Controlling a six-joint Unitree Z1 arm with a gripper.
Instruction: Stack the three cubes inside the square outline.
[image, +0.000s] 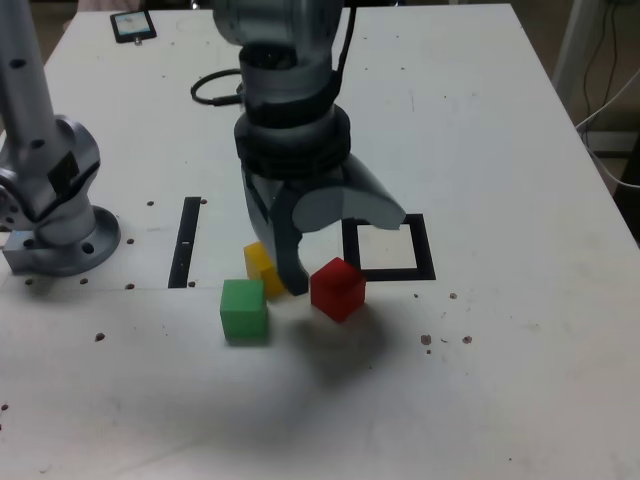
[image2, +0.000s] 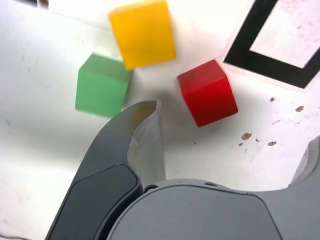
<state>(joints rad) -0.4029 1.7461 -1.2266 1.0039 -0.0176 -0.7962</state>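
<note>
Three cubes lie on the white table, one of each colour, all outside the outline and none stacked. Nearest the exterior camera sits the green cube, alone at about 7 o'clock from the gripper. Just behind it, at its 1 o'clock, is the yellow cube, partly hidden by the gripper's lower finger; the wrist view shows yellow and green corner to corner, touching or nearly so. The red cube sits apart at the exterior view's right of them, turned a little on the table. The gripper hangs low over the gap between yellow and red, its jaws spread wide and holding nothing; the wrist view shows one finger tip down between green and red. Beyond red, at its 1 o'clock, lies the one square outline, its white centre bare. One thin black strip lies at 11 o'clock from green.
</note>
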